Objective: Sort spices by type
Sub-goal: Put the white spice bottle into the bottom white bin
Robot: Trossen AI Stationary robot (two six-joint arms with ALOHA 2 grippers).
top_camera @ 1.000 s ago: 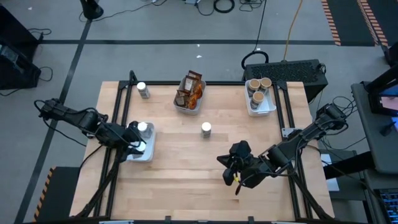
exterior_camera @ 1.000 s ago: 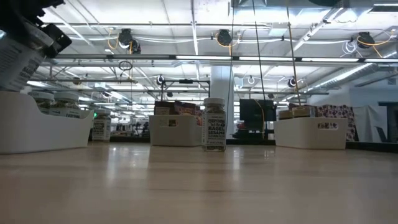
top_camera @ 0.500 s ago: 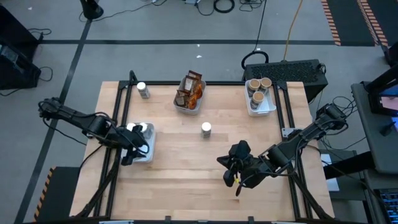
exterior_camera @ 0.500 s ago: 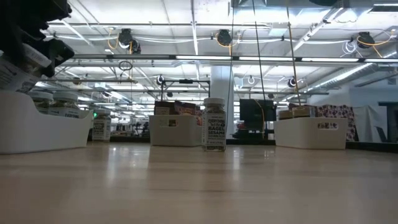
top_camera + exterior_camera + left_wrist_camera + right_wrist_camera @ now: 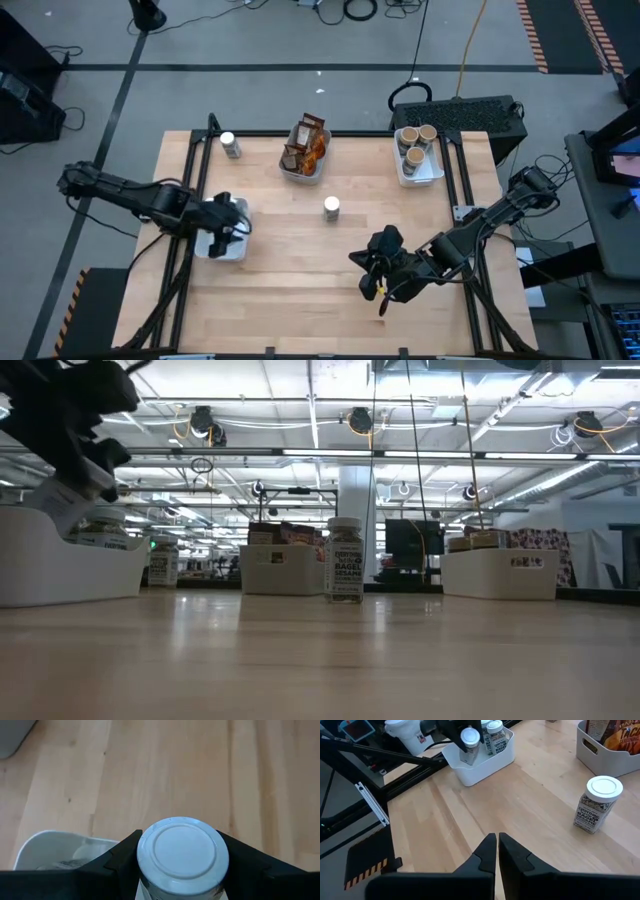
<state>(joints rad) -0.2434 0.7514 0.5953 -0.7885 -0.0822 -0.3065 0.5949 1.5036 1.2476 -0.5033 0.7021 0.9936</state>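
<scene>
My left gripper (image 5: pixel 228 222) is shut on a white-capped jar (image 5: pixel 470 741) above the white tray (image 5: pixel 232 250) at the table's left side. Two more white-capped jars (image 5: pixel 489 729) stand in that tray. Whether the held jar's base touches the tray floor is hidden by the tray wall (image 5: pixel 480 770). Another jar (image 5: pixel 331 207) stands on its base mid-table, and a further one (image 5: pixel 229 145) stands at the far left corner. My right gripper (image 5: pixel 366 268) waits shut over the near right part of the table, holding nothing. My left gripper pinches the jar between its two fingers (image 5: pixel 122 860), one on each side of the jar just under its white cap (image 5: pixel 182 851). The fingers come from above and from the table's left, slanting down. The jar sits tilted over the tray (image 5: pixel 50 850).
A white tray with brown and orange packets (image 5: pixel 305 148) sits at the far middle edge, and a tray with tan-topped tubs (image 5: pixel 417 150) at the far right. Bare wood lies between the trays and along the near edge. A black keyboard-like unit (image 5: pixel 460 115) sits beyond the far right corner.
My left gripper has carried the jar down toward the left tray and a little toward the table's right. The jar was tilted high above the tray and is still tilted, low at the tray. The right arm has kept still.
</scene>
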